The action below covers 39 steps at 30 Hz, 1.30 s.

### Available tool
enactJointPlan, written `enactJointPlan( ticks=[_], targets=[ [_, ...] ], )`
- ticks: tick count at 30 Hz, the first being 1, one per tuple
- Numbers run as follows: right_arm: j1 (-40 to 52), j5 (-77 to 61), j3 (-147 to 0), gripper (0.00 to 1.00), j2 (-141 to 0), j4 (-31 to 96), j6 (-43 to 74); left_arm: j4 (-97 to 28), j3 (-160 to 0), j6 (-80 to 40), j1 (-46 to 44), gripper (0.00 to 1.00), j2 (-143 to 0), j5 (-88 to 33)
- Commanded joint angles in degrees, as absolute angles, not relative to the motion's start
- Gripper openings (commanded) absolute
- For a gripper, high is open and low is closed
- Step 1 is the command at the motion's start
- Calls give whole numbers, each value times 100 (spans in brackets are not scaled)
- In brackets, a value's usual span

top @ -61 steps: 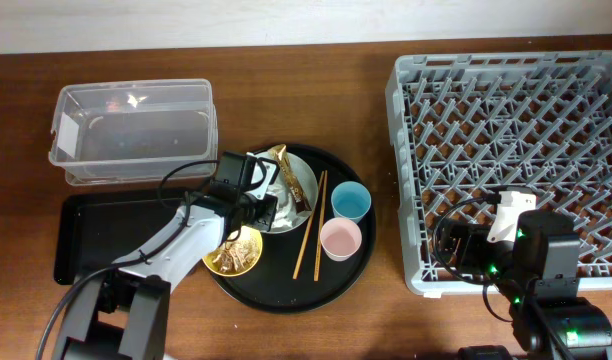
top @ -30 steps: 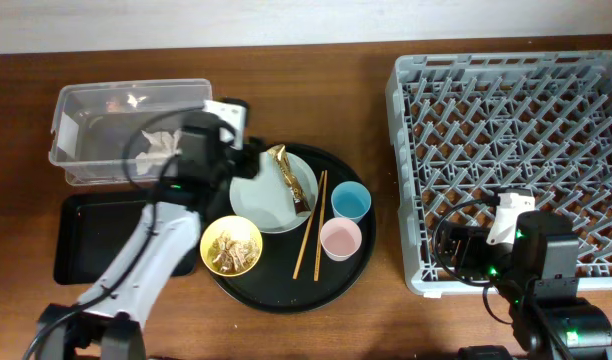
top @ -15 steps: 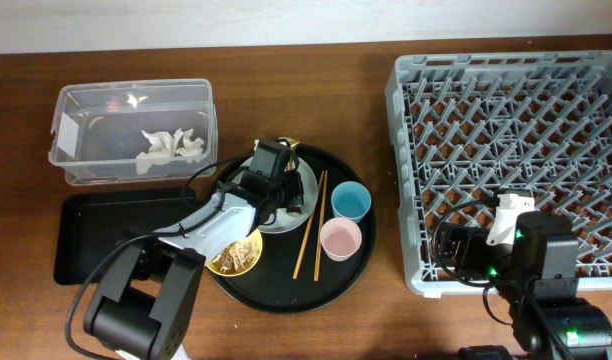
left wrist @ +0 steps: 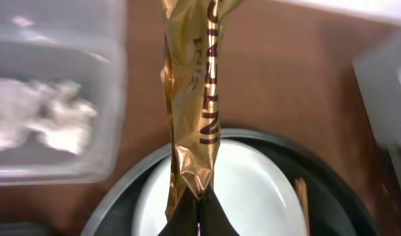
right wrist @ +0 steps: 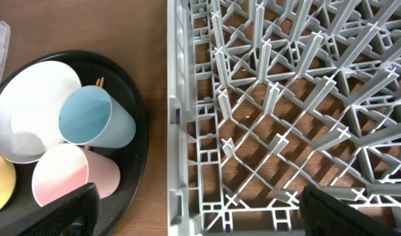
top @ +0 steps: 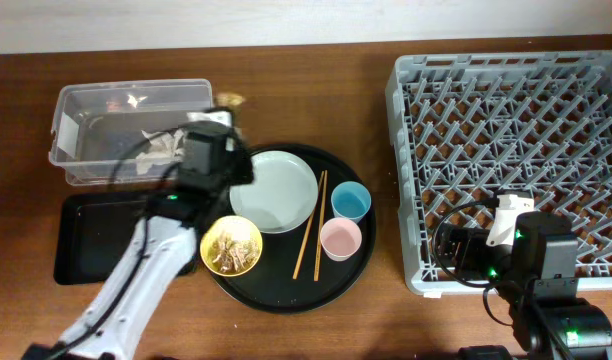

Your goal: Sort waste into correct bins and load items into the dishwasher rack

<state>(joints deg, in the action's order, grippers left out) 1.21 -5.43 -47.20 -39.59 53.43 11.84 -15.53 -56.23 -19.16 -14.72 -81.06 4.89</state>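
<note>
My left gripper (top: 218, 125) is shut on the shiny brown-gold wrapper (top: 231, 99) and holds it in the air by the right end of the clear tub (top: 86, 100). In the left wrist view the wrapper (left wrist: 195, 98) hangs from the shut jaws (left wrist: 199, 211) above the empty grey-green plate (left wrist: 259, 190). White tissue (top: 161, 148) lies in the tub. The yellow bowl (top: 232, 246) holds food scraps. Chopsticks (top: 309, 225), blue cup (top: 351, 202) and pink cup (top: 340, 239) sit beside the plate (top: 274, 190). My right gripper (right wrist: 207, 216) is open and empty over the rack's (top: 516, 130) front-left corner.
The round black tray (top: 286, 290) carries the plate, bowl, cups and chopsticks. The shallow black rectangular tray (top: 91, 240) lies in front of the clear tub. The right wrist view shows the blue cup (right wrist: 92, 118) and pink cup (right wrist: 66, 180) left of the rack wall (right wrist: 181, 131).
My left gripper has lifted the wrapper off the plate and carried it back and left, toward the clear tub. Earlier it left the tissue in the tub. The right arm has not moved.
</note>
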Motion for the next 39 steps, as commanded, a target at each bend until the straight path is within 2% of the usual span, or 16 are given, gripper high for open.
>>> enactJointPlan(
  ticks=[1,4,8,9,10,12,16,17,22,24,28,32,33,34,35,39],
  targets=[
    [150,-548,-4823,98,-3975,5336,1186,-1341,-5642,-1791,-602,1,-8073,738],
    [150,-550,-4823,99,-3975,5339,1188,-760,-5640,-1791,64,1,-8381,738],
    [150,-550,-4823,98,-3975,5343,1188,322,-5642,-1791,377,3,-8921,735],
    [150,-550,-4823,98,-3975,5343,1188,543,-5642,-1791,392,25,-9067,733],
    [150,-550,-4823,98,-3975,5343,1188,604,-5642,-1791,392,40,-9144,735],
    [150,-550,-4823,98,-3975,5345,1188,598,-5642,-1789,392,42,-9148,690],
    [150,-548,-4823,98,-3975,5422,1186,443,-5642,-1789,386,42,-8884,-561],
    [150,-548,-4823,98,-3975,5422,1186,163,-5642,-1791,329,42,-8654,-1000],
    [150,-550,-4823,98,-3975,5424,1188,-1592,-5642,-1570,-513,43,-8044,-1013],
    [150,-548,-4823,98,-3975,5424,1188,-2403,-5669,-1570,-1024,50,-7924,-1013],
    [150,-548,-4823,98,-3975,5424,1186,-3929,-6152,-1330,-1820,58,-7926,-1009],
    [150,-545,-4823,98,-3975,5422,1188,-5634,-6919,-1339,-2320,59,-7926,-1011],
    [150,-548,-4823,98,-3975,5422,1188,-5870,-6919,-1339,-2434,67,-7926,-1011],
    [150,-548,-4823,98,-3975,5422,1188,-6093,-6910,-1337,-2578,81,-7931,-1013],
    [150,-548,-4823,98,-3975,5422,1188,-6165,-6910,-1339,-2733,99,-7931,-1033],
    [150,-550,-4823,98,-3975,5424,1188,-5907,-6910,-1343,-2882,99,-7937,-1035]
  ],
)
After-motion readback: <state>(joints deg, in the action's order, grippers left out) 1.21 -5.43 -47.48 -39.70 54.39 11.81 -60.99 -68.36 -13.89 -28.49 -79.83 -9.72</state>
